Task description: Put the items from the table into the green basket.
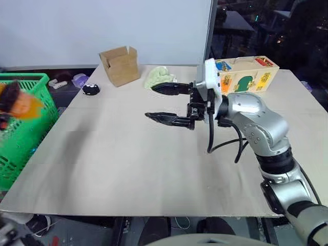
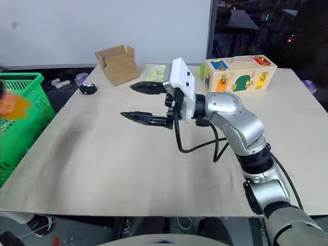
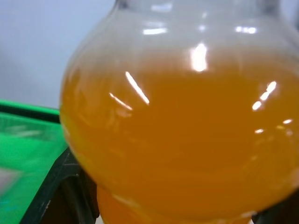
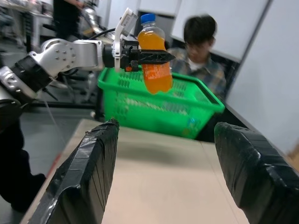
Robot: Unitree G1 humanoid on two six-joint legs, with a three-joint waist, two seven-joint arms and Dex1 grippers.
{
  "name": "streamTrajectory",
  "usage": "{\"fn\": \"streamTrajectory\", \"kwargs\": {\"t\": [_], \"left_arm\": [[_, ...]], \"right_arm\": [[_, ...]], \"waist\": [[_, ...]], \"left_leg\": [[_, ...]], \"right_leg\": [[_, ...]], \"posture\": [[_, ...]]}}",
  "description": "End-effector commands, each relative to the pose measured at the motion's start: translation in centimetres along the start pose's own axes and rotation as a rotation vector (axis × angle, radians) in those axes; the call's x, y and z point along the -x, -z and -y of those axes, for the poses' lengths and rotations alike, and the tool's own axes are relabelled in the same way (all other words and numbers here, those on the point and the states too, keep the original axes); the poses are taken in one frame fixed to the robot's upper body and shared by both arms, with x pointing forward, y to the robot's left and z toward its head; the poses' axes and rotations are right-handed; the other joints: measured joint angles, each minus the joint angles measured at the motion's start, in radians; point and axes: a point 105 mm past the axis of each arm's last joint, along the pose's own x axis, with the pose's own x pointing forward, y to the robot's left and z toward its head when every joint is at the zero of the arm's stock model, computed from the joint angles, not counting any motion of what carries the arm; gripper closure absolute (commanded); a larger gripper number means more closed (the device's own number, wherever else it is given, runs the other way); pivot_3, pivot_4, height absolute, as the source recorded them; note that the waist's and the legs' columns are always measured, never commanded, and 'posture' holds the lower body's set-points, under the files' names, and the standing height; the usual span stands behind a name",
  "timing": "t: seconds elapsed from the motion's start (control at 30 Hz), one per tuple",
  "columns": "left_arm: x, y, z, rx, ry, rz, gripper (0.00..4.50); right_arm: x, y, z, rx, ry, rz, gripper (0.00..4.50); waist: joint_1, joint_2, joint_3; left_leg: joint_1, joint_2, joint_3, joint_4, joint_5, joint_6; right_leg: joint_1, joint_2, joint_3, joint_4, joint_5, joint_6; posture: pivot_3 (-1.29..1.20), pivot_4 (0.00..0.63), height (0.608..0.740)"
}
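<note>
A glossy silver-grey jointed robot arm [image 1: 256, 123] with black joint rings, a white boxy wrist housing [image 1: 210, 82], looping black cables [image 1: 225, 143], and a gripper [image 1: 164, 102] of two slim, tapered black fingers.

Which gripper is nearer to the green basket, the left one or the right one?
Left. The left gripper holds the orange-drink bottle above the green basket. The right gripper hangs open over the table middle, away from it.
</note>
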Motion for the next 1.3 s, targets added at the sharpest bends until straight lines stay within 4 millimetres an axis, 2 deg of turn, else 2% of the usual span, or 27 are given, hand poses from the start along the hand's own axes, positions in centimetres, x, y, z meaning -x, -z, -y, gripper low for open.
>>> {"fn": "streamTrajectory", "kwargs": {"t": [0.03,0.13,0.23,0.43,0.5,0.57,0.73,0.83,0.9,0.93,0.97,1.0,1.07,1.23,1.3], "left_arm": [[0.6,-3.7,-2.2,-0.1,-0.066,0.086,1.48],[0.5,-4.5,-5.0,-0.167,-0.144,0.048,1.48],[-0.1,-4.5,-6.8,-0.22,-0.174,-0.003,1.48],[-0.7,-2.6,-9.8,-0.267,-0.232,-0.096,1.48],[-0.8,-1.8,-10.0,-0.27,-0.22,-0.116,0.45],[-0.9,-1.5,-10.1,-0.262,-0.218,-0.107,0.1],[-0.8,-1.5,-9.6,-0.209,-0.168,-0.042,0.1],[-0.7,-1.5,-7.8,-0.208,-0.063,-0.008,0.1],[-0.6,-1.3,-5.6,-0.169,0.031,0.013,0.1],[-0.5,-1.0,-3.7,-0.143,0.092,0.02,0.1],[-0.3,-0.3,-0.7,-0.093,0.181,0.019,0.1],[0.0,0.3,1.5,-0.058,0.238,0.011,0.1],[0.7,1.4,4.7,-0.02,0.303,-0.012,0.1],[1.5,6.1,12.1,0.12,0.376,-0.097,0.1],[2.5,9.5,14.9,0.143,0.421,-0.202,0.0]], "right_arm": [[-0.7,-1.2,-0.1,0.047,-0.035,0.039,1.03],[-1.1,-1.2,-0.1,0.043,-0.041,0.047,1.03],[-1.2,-1.2,0.0,0.04,-0.035,0.046,1.03],[-1.0,-1.1,-0.1,0.047,-0.021,0.04,1.03],[-0.9,-1.2,-0.1,0.049,-0.015,0.037,1.03],[-0.9,-1.2,-0.1,0.051,-0.009,0.032,1.03],[-0.7,-1.1,0.0,0.052,0.003,0.024,1.03],[-0.5,-0.9,0.0,0.048,0.005,0.014,1.03],[-0.2,-0.7,0.1,0.042,0.013,0.003,1.03],[0.0,-0.3,0.3,0.037,0.028,-0.01,1.03],[0.7,0.5,0.8,0.036,0.073,-0.048,1.03],[1.1,1.1,1.2,0.036,0.106,-0.075,1.03],[2.0,2.0,1.7,0.029,0.158,-0.112,1.03],[5.8,5.1,3.2,-0.063,0.382,-0.204,1.03],[9.1,7.3,2.3,-0.089,0.471,-0.308,0.53]], "waist": [[0.011,-0.001,0.0],[0.036,-0.004,0.001],[0.062,-0.005,0.0],[0.087,-0.005,0.0],[0.086,-0.006,-0.001],[0.083,-0.007,-0.002],[0.072,-0.007,-0.002],[0.057,-0.007,-0.001],[0.055,-0.007,-0.001],[0.055,-0.007,-0.001],[0.055,-0.007,-0.001],[0.057,-0.007,-0.002],[0.06,-0.009,-0.003],[0.074,-0.012,-0.006],[0.076,-0.01,-0.008]], "left_leg": [[0.0,0.0,0.0,0.0,0.0,0.0],[0.0,0.001,0.0,0.0,0.0,-0.001],[-0.001,0.001,0.001,0.0,0.0,-0.001],[-0.005,0.001,0.004,0.0,-0.003,-0.006],[-0.005,0.001,0.004,0.0,-0.003,-0.006],[-0.006,0.001,0.007,0.0,-0.003,-0.006],[-0.006,0.002,0.01,0.0,-0.003,-0.005],[-0.006,0.003,0.01,0.0,0.0,-0.002],[-0.005,0.003,0.01,0.0,0.0,-0.002],[-0.005,0.004,0.01,0.0,0.0,-0.002],[-0.005,0.004,0.009,0.0,0.0,-0.002],[-0.004,0.004,0.007,0.0,0.0,-0.002],[-0.005,0.002,0.006,0.0,-0.001,-0.002],[-0.003,0.001,0.005,0.0,-0.002,-0.004],[-0.002,0.001,0.005,0.0,0.0,-0.001]], "right_leg": [[0.0,0.0,0.0,0.0,0.0,0.0],[0.0,0.0,-0.002,-0.001,0.0,0.0],[-0.001,-0.003,-0.003,-0.002,0.0,0.0],[-0.002,-0.008,-0.009,-0.005,-0.002,-0.002],[-0.002,-0.008,-0.008,-0.005,-0.001,-0.002],[-0.002,-0.008,-0.009,-0.005,0.0,0.0],[-0.003,-0.006,-0.009,-0.003,0.0,0.0],[-0.003,-0.007,-0.008,-0.002,0.0,0.0],[-0.003,-0.008,-0.007,-0.002,0.0,0.0],[-0.003,-0.01,-0.006,-0.001,0.0,0.0],[-0.003,-0.011,-0.005,-0.001,0.0,0.0],[-0.003,-0.012,-0.004,-0.002,0.0,0.0],[-0.002,-0.015,-0.002,-0.002,0.0,0.0],[0.0,-0.016,-0.002,0.0,0.0,0.0],[0.0,-0.015,-0.001,0.0,0.0,0.0]], "posture": [[0.36,0.0,0.74],[0.36,0.0,0.74],[0.35,0.0,0.74],[0.29,0.0,0.74],[0.27,0.0,0.74],[0.26,0.0,0.74],[0.27,0.0,0.74],[0.29,0.0,0.74],[0.29,0.0,0.74],[0.3,0.0,0.74],[0.3,0.0,0.74],[0.3,0.0,0.74],[0.29,0.0,0.74],[0.26,0.0,0.74],[0.22,0.0,0.74]]}}
